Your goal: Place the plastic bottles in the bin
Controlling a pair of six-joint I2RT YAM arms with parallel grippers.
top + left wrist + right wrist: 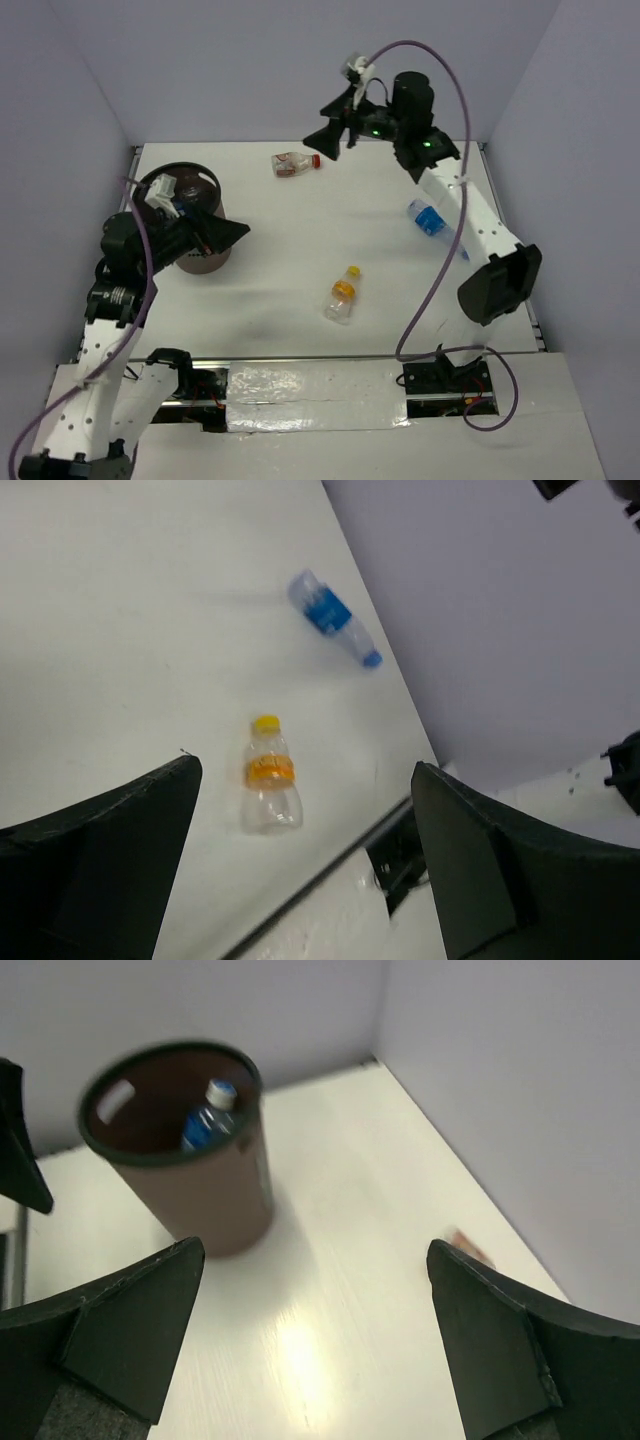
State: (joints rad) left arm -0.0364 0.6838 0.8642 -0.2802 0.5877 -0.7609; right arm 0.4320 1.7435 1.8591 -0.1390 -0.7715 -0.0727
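Observation:
The brown bin [207, 176] stands at the left, partly hidden by my left arm. It also shows in the right wrist view [190, 1185], with a blue-labelled bottle [205, 1120] inside. An orange-capped bottle [343, 296] [270, 780] lies mid-table. A blue-labelled bottle [430, 218] [330, 615] lies at the right, beside my right arm. A squat red-capped bottle [296, 163] lies at the back, and only a sliver of it [465, 1248] shows in the right wrist view. My left gripper [228, 232] [305, 768] is open and empty beside the bin. My right gripper [335, 125] [315, 1248] is open and empty, raised near the red-capped bottle.
Pale walls close the table at the back and on both sides. A metal rail [330, 362] and the arm bases run along the near edge. A purple cable [440, 270] loops by the right arm.

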